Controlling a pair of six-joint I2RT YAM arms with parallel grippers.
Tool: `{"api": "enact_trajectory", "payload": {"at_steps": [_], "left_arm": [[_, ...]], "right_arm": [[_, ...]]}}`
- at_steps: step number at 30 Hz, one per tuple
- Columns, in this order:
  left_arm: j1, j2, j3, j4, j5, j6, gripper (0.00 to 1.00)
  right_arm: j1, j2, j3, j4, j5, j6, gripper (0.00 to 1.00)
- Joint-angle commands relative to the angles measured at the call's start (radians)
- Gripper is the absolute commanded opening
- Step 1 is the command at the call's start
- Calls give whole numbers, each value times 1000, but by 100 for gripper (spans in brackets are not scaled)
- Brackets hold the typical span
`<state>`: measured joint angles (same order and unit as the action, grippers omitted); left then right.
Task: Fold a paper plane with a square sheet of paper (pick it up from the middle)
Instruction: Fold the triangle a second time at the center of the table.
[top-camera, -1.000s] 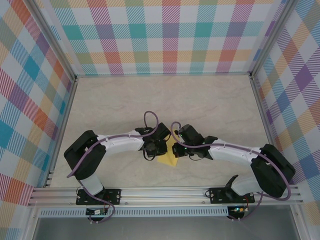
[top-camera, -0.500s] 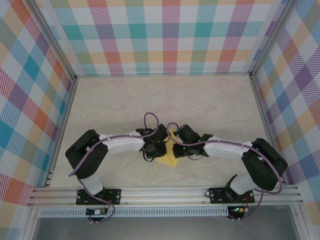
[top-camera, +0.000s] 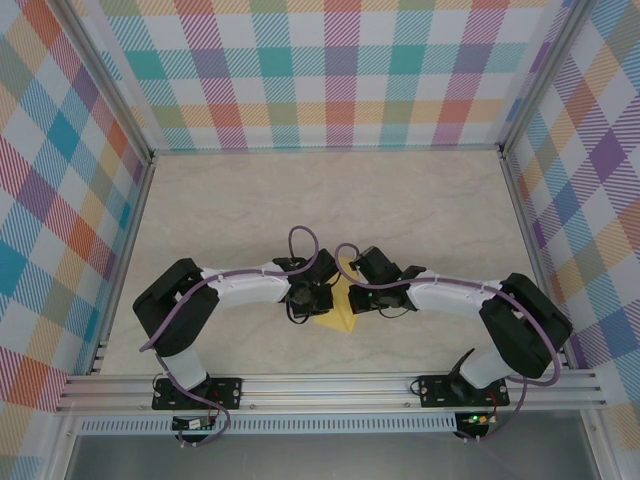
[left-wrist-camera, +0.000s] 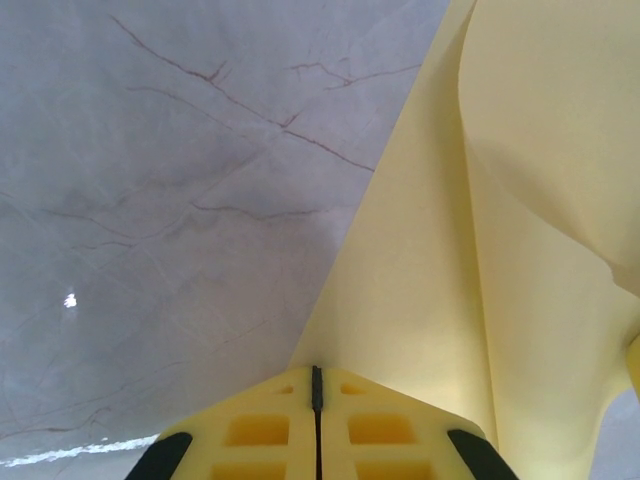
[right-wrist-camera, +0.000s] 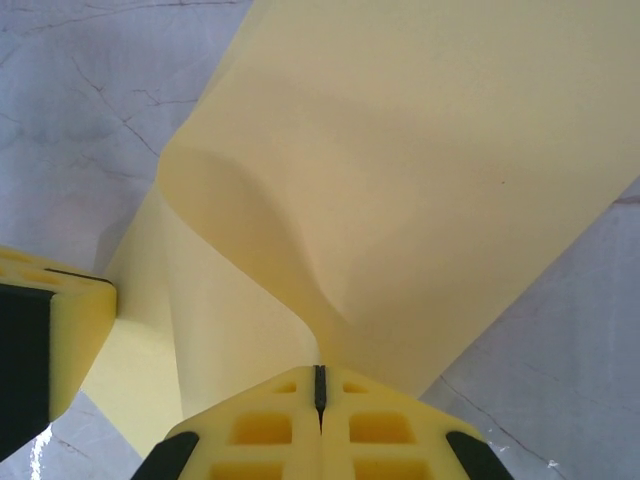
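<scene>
Bright-yellow thin square sheet of paper (top-camera: 339, 320) sits between the 2 arms at the near middle of the pale marble-patterned table (top-camera: 420, 210), bowed into a soft curl. The left yellow-padded gripper (left-wrist-camera: 316, 392) is closed flat on 1 edge of it, and the right yellow-padded gripper (right-wrist-camera: 320, 388) is likewise pinched tight on another edge. To fold well, both should move together, keeping the edges aligned and the paper slack, never tugged, before the crease is pressed

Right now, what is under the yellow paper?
The marble table shows around the square sheet of paper, whose curled flap overlaps its own lower layer. What lies on the table directly beneath is covered.
</scene>
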<state>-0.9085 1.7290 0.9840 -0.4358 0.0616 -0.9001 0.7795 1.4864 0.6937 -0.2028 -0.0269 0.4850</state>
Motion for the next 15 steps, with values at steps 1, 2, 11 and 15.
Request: {"api": "enact_trajectory", "payload": {"at_steps": [1, 2, 11, 15], "left_arm": [[-3, 22, -31, 0, 4, 7, 6], [-2, 22, -31, -1, 2, 7, 6], [-3, 35, -22, -5, 4, 11, 6], [-3, 37, -20, -4, 7, 12, 6]], "right_arm": [[-8, 15, 10, 0, 6, -24, 4], [-8, 18, 14, -3, 7, -25, 4], [-10, 18, 18, -29, 25, -31, 4], [-10, 15, 13, -19, 25, -32, 5]]}}
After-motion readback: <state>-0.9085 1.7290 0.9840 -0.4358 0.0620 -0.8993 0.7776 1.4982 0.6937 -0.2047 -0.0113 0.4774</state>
